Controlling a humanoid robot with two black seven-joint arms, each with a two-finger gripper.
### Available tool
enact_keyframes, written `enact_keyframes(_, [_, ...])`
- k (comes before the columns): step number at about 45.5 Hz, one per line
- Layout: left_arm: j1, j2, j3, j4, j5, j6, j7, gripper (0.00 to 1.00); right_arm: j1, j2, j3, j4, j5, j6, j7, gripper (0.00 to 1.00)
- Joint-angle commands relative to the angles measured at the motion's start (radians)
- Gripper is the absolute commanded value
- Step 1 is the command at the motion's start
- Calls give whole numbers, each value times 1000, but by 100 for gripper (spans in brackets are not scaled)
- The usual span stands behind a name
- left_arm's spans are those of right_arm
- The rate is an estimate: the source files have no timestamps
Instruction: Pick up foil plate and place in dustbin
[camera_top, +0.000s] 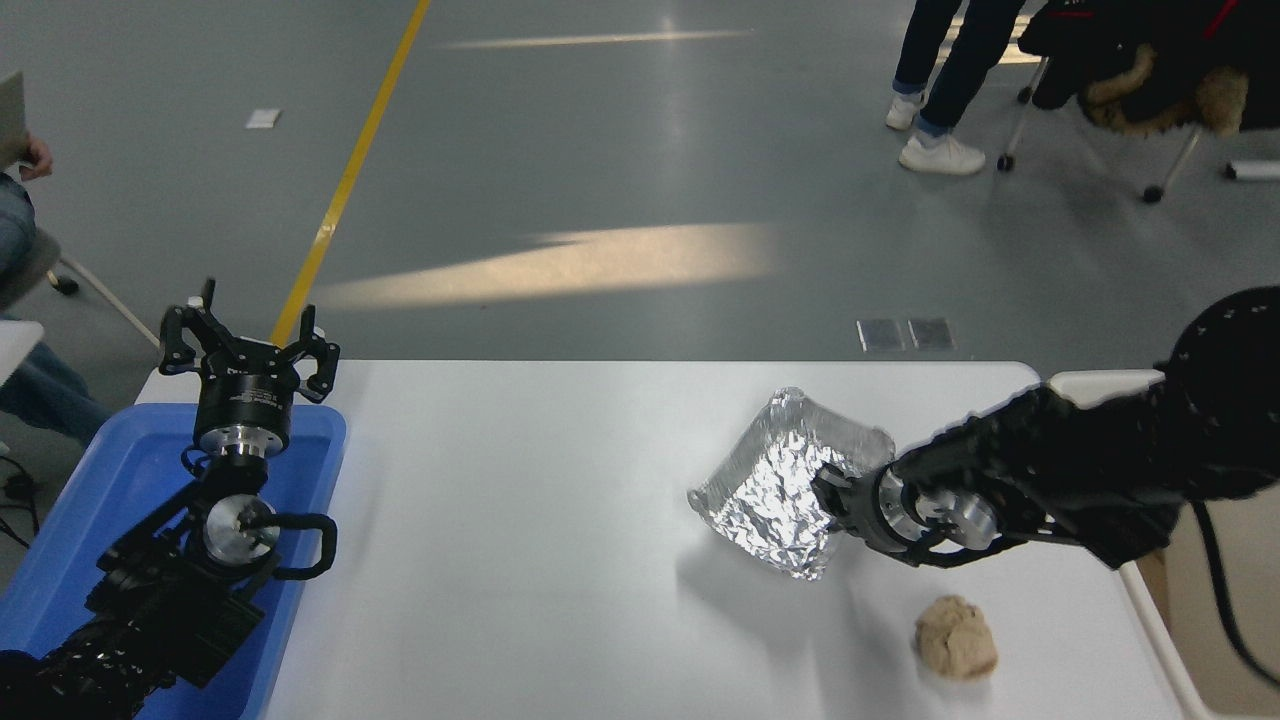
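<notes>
Clamped on the right rim of the shiny, crinkled, roughly square aluminium-foil plate (775, 487): right black gripper (832, 497), reaching in from the right edge on its black arm. Lifted clear of the table, that foil plate, tilted with its inner face turned toward the camera and a soft shadow cast on the tabletop beneath. Nothing visible inside it but rumpled foil.

Just near and to the right of the plate, lying apart from it on the white rectangular table (560, 520): small crumpled beige paper ball (956, 637), touched by nothing.

Farther right, past the table's right end and largely hidden behind the arm: large cream-white plastic dustbin (1100, 383), only a stretch of thick rounded rim and a strip of wall showing. Contents impossible to tell.

At the table's left end: shallow blue plastic tray (120, 470), with the parked left black gripper (250, 350) raised over its far edge, fingers spread wide, holding nothing. Arm links filling the tray's near part, so little of its floor on show.

Faint white print on the left gripper's collar, too small to read. No other writing legible.

Beyond the table, on the grey floor: yellow painted line (345, 180) at far left, and a person's legs in white shoes (935, 140) at far right beside a wheeled chair (1130, 90) heaped with dark clothing. Another person's arm (15, 215) at the far left edge.
</notes>
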Motion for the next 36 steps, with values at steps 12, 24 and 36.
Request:
enact_keyframes(12, [0,0,0,0,-2,2,0,99,746,-71,-189,350,-1,409,0,0])
enact_keyframes(24, [0,0,0,0,-2,2,0,99,993,-71,-270,364,-3,692,-1,0])
enact_keyframes(36, [0,0,0,0,-2,2,0,99,1027,-74,-318,361,-43,742,0,0])
